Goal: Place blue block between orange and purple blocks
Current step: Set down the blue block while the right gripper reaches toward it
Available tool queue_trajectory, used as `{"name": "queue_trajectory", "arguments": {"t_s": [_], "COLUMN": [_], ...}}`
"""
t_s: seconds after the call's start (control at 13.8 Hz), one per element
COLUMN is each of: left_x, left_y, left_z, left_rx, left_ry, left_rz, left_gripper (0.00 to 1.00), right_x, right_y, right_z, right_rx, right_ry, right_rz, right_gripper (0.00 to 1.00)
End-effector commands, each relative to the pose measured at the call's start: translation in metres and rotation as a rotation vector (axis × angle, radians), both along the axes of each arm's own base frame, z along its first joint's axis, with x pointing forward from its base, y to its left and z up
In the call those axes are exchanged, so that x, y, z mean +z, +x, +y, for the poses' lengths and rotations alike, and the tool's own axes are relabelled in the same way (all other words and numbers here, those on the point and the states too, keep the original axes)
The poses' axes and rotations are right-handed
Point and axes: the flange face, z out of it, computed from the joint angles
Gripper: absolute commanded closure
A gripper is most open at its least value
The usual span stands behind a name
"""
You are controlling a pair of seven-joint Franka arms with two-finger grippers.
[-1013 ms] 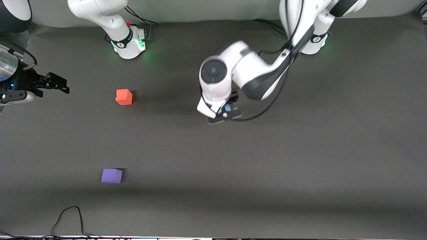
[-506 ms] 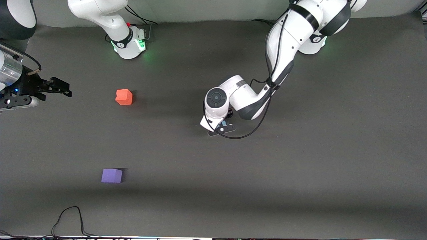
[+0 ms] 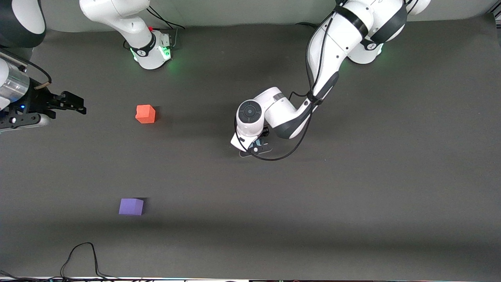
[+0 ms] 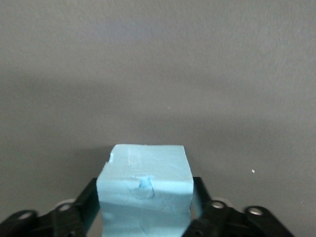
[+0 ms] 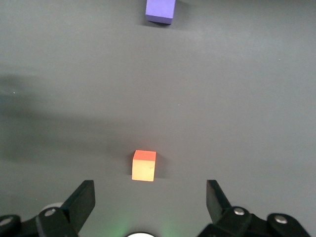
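Observation:
My left gripper (image 3: 256, 149) is low over the middle of the table and opening around the light blue block (image 4: 145, 190), which is still between its black fingers (image 4: 86, 200). Only a sliver of that block (image 3: 260, 143) shows under the wrist in the front view. The orange block (image 3: 145, 114) sits toward the right arm's end of the table. The purple block (image 3: 131, 206) lies nearer to the front camera than the orange one. My right gripper (image 3: 80, 104) waits open and empty in the air at the right arm's end. Its wrist view shows the orange block (image 5: 144, 165) and the purple block (image 5: 160, 11).
The dark mat (image 3: 352, 188) covers the table. A black cable (image 3: 82, 254) loops at the table edge nearest the front camera, below the purple block. The two arm bases (image 3: 150, 53) stand along the edge farthest from the front camera.
My left arm has come down lower over the table with the blue block and shifted slightly toward the right arm's end. My right gripper has drifted a little.

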Motion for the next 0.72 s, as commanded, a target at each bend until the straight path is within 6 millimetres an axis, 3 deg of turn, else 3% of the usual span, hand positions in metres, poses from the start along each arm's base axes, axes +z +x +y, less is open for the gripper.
{"name": "queue_trajectory", "arguments": {"t_s": [0.0, 0.14, 0.36, 0.43, 0.65], "left_x": [0.049, 0.116, 0.203, 0.229, 0.29], "left_y": [0.022, 0.043, 0.077, 0.091, 0.113], "left_z": [0.021, 0.057, 0.138, 0.175, 0.283], "left_rx": [0.077, 0.066, 0.024, 0.019, -0.054], "left_ry": [0.039, 0.084, 0.117, 0.121, 0.1], "left_rz": [-0.061, -0.066, -0.081, -0.085, -0.051], "left_gripper": [0.0, 0.0, 0.0, 0.0, 0.0], "right_x": [-0.008, -0.013, -0.031, -0.038, -0.069], "right_y": [0.002, 0.003, 0.012, 0.013, 0.0], "right_z": [0.028, 0.04, 0.072, 0.104, 0.241], "right_rx": [0.025, 0.04, 0.047, 0.036, 0.024], "right_ry": [0.005, 0.003, 0.072, 0.078, 0.041], "right_rz": [0.02, 0.031, 0.051, 0.055, 0.059], "right_gripper": [0.0, 0.0, 0.0, 0.0, 0.0]}}
